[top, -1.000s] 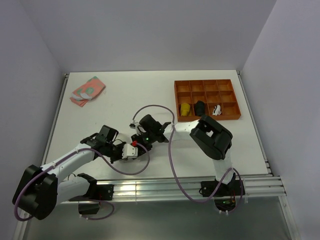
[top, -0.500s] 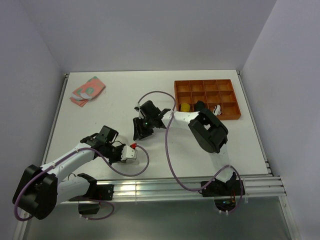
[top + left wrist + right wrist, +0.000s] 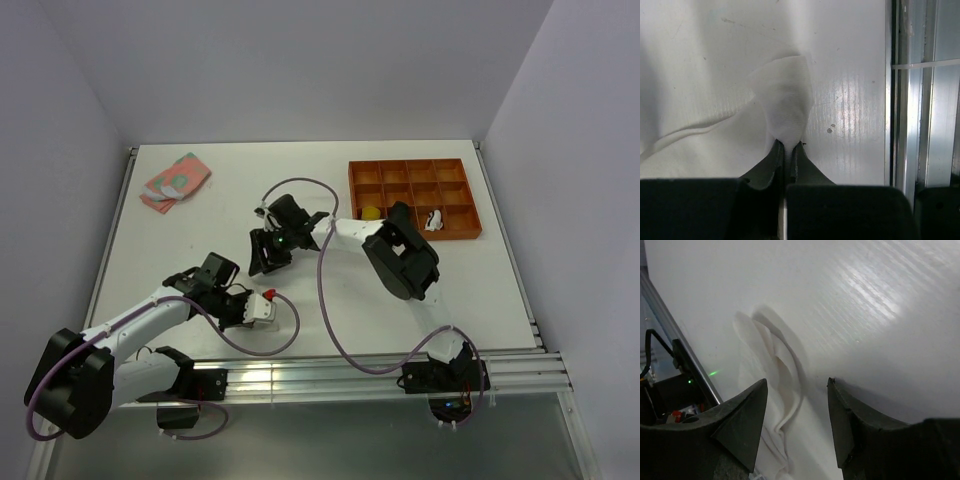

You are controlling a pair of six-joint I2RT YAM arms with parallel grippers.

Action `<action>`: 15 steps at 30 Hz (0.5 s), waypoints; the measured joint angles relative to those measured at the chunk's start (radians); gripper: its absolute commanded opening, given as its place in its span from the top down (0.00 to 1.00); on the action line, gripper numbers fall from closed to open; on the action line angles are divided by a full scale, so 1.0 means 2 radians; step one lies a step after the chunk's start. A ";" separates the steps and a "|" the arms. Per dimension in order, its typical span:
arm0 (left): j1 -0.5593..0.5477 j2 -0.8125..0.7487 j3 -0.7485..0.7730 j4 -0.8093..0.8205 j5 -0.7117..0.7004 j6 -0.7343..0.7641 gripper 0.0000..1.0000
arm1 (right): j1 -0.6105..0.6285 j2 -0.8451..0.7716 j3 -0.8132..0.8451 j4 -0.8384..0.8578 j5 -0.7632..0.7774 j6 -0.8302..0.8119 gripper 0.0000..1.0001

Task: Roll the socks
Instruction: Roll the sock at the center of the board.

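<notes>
Pale grey walls around a white desk (image 3: 200, 230), seen from above. Left claw (image 3: 266, 308) low by the near edge, shut tight, a red tab (image 3: 268, 294) on its upper side. Right claw (image 3: 258, 264) just beyond the left one and apart from it, tipped down toward the desk. Orange tray (image 3: 458, 198) of small compartments well behind the right claw, past its arm, holding a yellow item (image 3: 370, 213) and a small white-and-black one (image 3: 432, 220). Pink and green cloth (image 3: 175, 180) well apart from both claws, off toward the far left corner. Purple cable (image 3: 325, 290) looping from each arm.

From the left wrist: left claw (image 3: 788, 146) squeezed to a slit, pinching the near tip of a white sock (image 3: 785, 95). Fans out ahead of the claw, lies on the desk, and trails in wrinkles off to the claw's left. Metal rail (image 3: 920, 100) along the desk edge to the claw's right.

From the right wrist: right claw (image 3: 796, 385) spread wide, gripping nothing. White sock (image 3: 775, 365) on the desk just ahead of the tips, bunched into a raised fold, nearer the left finger (image 3: 747, 425) than the right one (image 3: 850, 425) and running back beneath the left. Cannot tell whether touching either finger.
</notes>
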 measured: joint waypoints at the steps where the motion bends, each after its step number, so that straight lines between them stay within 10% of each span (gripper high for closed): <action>1: -0.001 0.000 0.000 0.000 0.000 0.000 1.00 | 0.001 0.003 0.002 0.005 -0.005 0.001 0.40; 12: -0.006 0.000 0.000 0.000 0.000 0.000 1.00 | 0.031 0.028 0.030 0.019 -0.028 0.002 0.39; 15: -0.007 0.000 0.000 0.000 0.000 -0.001 1.00 | 0.039 0.038 0.050 0.010 -0.019 0.000 0.54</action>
